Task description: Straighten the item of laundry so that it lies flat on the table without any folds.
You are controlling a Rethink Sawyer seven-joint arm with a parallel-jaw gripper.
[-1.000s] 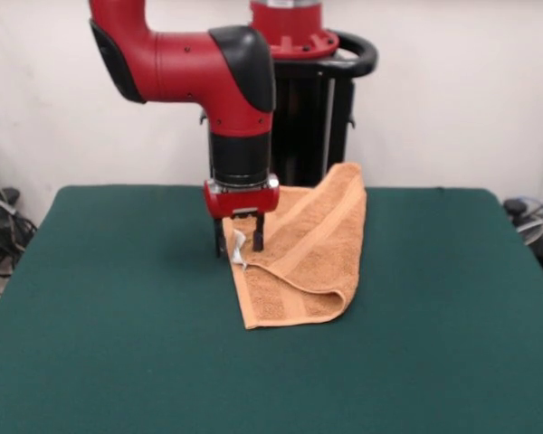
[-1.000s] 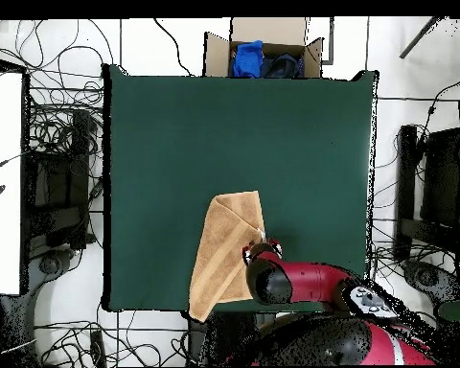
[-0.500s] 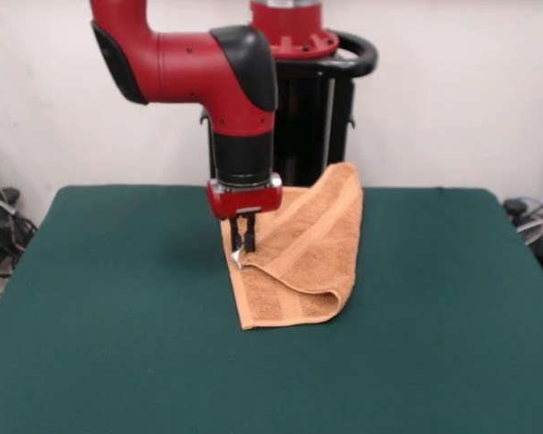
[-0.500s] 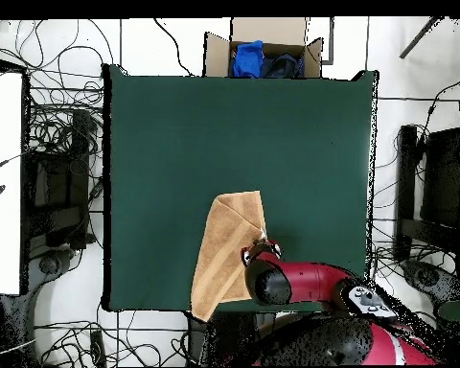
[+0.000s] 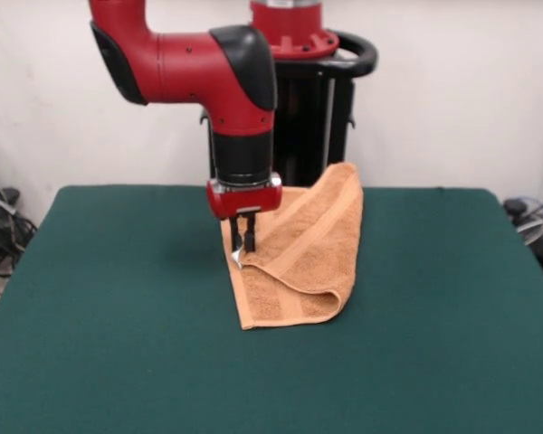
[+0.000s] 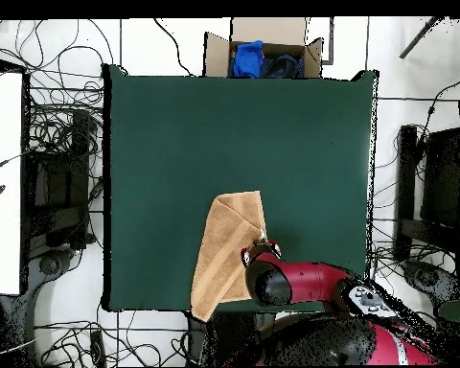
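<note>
Table (image 5: 100, 344): large rectangular top covered in dark green felt-like cloth. The near half and both outer sides are bare cloth in the front view.

Towel (image 5: 299, 262): small orange-tan terry piece, lying a little right of the table's middle and toward the far side. It is not flat. One part is folded over on itself, giving a rounded doubled edge at the near right and a single layer showing at the near left corner. A woven band runs lengthwise along the upper layer, and another crosses the lower layer near its near edge. The far end of the towel reaches the table's far edge and rises slightly there. In the overhead view the towel (image 6: 226, 251) sits close to the table (image 6: 176, 134) edge nearest the robot's base, with one corner overhanging that edge.

White tag (image 5: 238, 259): small, at the towel's left edge, directly at the claw tips.

Gripper (image 5: 242, 242): black fingers pointing straight down from a red wrist, drawn close together and pinching the towel's left edge at the tag. In the overhead view the gripper (image 6: 260, 250) is mostly hidden beneath the arm.

Arm (image 5: 226, 81): red and black, descending from above over the towel's left edge.

Cardboard box (image 6: 263, 53): off the table in the overhead view, holding blue and dark items.
</note>
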